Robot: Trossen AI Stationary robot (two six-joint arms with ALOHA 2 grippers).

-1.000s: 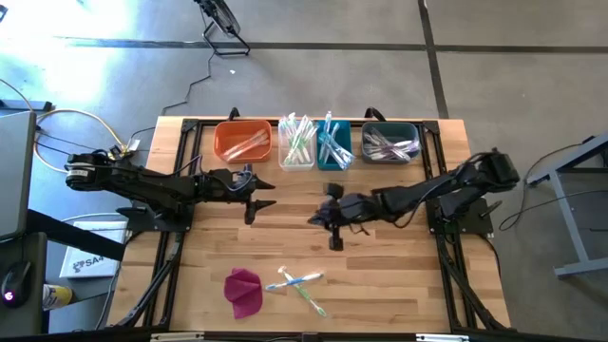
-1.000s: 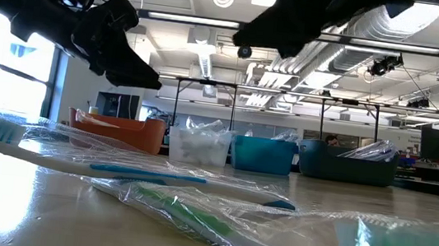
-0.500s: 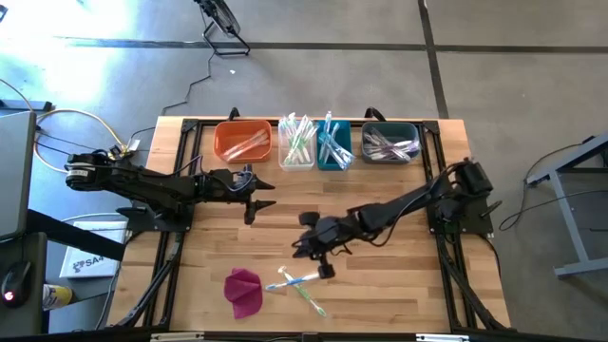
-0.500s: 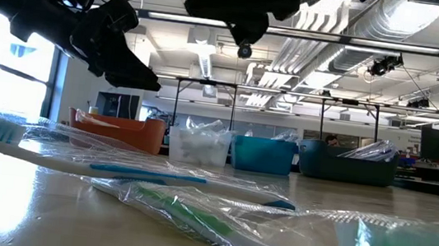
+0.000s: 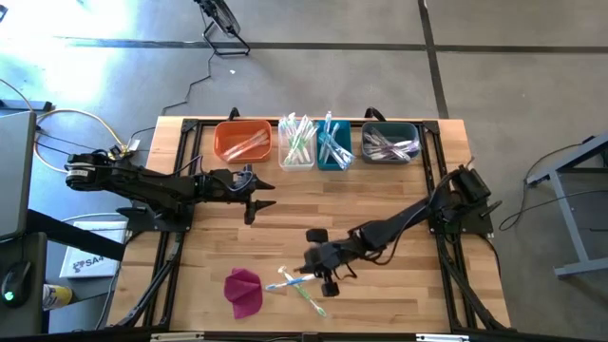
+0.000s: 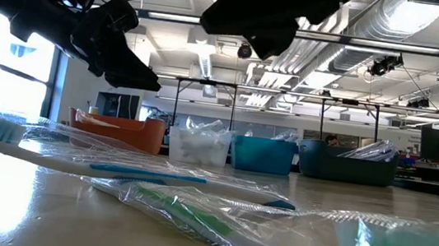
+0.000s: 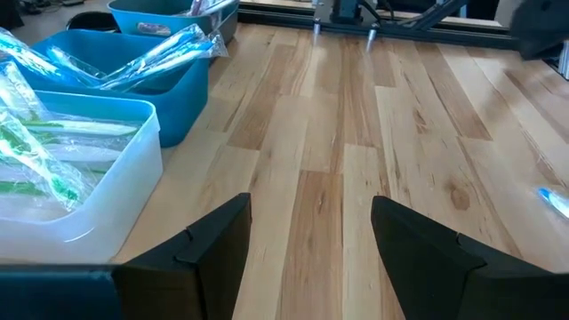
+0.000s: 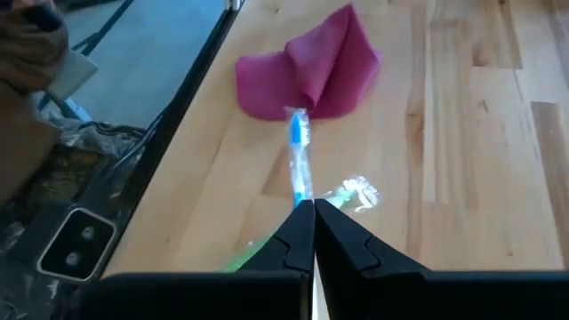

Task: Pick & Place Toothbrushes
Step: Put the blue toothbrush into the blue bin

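Since the earlier frames the right arm had swung from mid-table toward the near edge. The right gripper point(image 5: 323, 271) now hung just beside the loose toothbrushes point(image 5: 299, 285), fingers point(image 8: 293, 236) pressed together with nothing between them. In the right wrist view the closed tips pointed along the blue-handled toothbrush point(image 8: 298, 164), whose head lay against the magenta cloth point(image 8: 311, 76). The left arm had not moved: the left gripper point(image 5: 255, 198) waited in front of the bins, fingers point(image 7: 213, 244) standing apart over bare wood.

Surroundings: four bins stood in a row along the far edge of the wooden table point(image 5: 399, 275): an orange bin point(image 5: 243, 142), a clear bin point(image 5: 296, 144), a blue bin point(image 5: 333, 147) and a dark teal bin point(image 5: 389, 144), each holding wrapped toothbrushes. On the near side, a blue-handled and a green-handled toothbrush point(image 5: 310, 300) lay crossed in clear wrappers, just right of the magenta cloth point(image 5: 243, 290). In the low view these two point(image 6: 155, 182) filled the foreground, with the bins behind them.

Obstructions: the magenta cloth touched the blue brush's head; the green brush lay against the blue one.

Writing: a white box point(image 5: 81, 261) on the floor left of the table bore dark lettering, not fully legible.
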